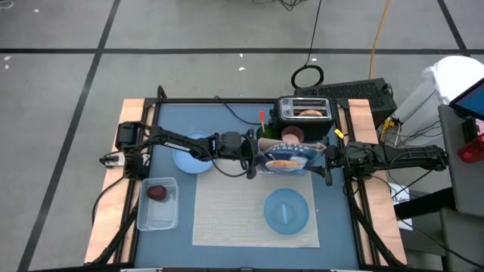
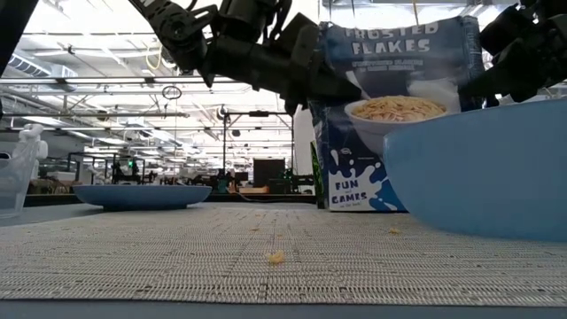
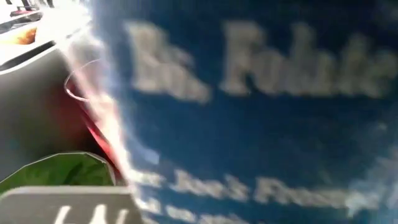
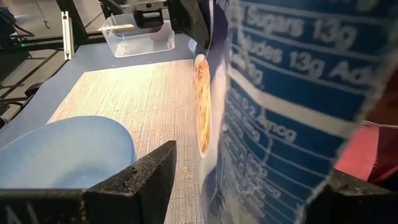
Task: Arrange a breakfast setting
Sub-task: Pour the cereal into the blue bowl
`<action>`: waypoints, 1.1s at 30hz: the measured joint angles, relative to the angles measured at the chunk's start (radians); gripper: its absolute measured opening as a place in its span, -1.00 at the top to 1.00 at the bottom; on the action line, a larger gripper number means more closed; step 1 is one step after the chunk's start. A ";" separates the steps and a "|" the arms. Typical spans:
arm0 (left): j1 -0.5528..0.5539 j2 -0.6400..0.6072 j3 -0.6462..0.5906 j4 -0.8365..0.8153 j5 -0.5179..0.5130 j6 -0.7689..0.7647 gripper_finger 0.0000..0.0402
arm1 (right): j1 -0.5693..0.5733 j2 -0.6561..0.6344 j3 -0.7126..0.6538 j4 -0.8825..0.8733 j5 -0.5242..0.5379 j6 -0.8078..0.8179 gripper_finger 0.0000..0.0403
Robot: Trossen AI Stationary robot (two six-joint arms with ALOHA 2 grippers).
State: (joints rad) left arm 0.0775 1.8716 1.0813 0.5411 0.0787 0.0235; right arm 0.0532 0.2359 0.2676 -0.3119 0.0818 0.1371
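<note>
A blue cereal bag (image 1: 286, 159) stands upright at the far edge of the beige placemat (image 1: 242, 219), between my two grippers. My left gripper (image 1: 254, 160) is shut on its left edge. My right gripper (image 4: 249, 186) is open, one finger on either side of the bag's right edge. The light-blue bowl (image 1: 286, 210) sits on the mat's right part. The light-blue plate (image 1: 193, 153) lies on the table left of the bag. The dark-red fruit (image 1: 156, 193) lies in the clear tub (image 1: 157, 215). The bagel (image 1: 310, 113) sticks out of the toaster (image 1: 304, 108). My left gripper pinches the bag's left edge (image 2: 330, 84), in its upper half, coming level from the table's left. One finger (image 2: 347, 89) lies on the printed front. The bag stands upright, its lower end (image 2: 354, 206) down at the mat's far edge. I cannot tell whether it rests there.
A red cup (image 1: 291, 134) and a green thing (image 1: 266, 133) stand between the bag and the toaster, with a thin orange thing (image 1: 262, 117) beside them. Cereal flakes lie on the mat. The mat's left half is bare.
</note>
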 joint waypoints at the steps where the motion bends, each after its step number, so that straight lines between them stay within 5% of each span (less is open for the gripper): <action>1: 0.000 0.000 0.000 0.000 0.000 0.000 0.51 | 0.000 0.000 0.000 0.000 0.000 0.000 -0.16; 12: 0.000 -0.032 -0.002 -0.020 -0.003 -0.006 0.68 | 0.000 0.000 0.000 0.001 -0.002 0.035 -0.16; 27: 0.003 -0.297 -0.003 -0.422 -0.020 -0.006 0.68 | 0.000 0.002 0.000 0.017 -0.009 0.035 -0.16; 33: 0.003 -0.403 -0.003 -0.525 -0.013 -0.011 0.68 | 0.000 0.012 0.000 0.165 -0.008 0.122 -0.16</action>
State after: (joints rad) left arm 0.0800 1.4684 1.0786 0.0164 0.0655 0.0124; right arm 0.0536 0.2483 0.2672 -0.1467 0.0734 0.2595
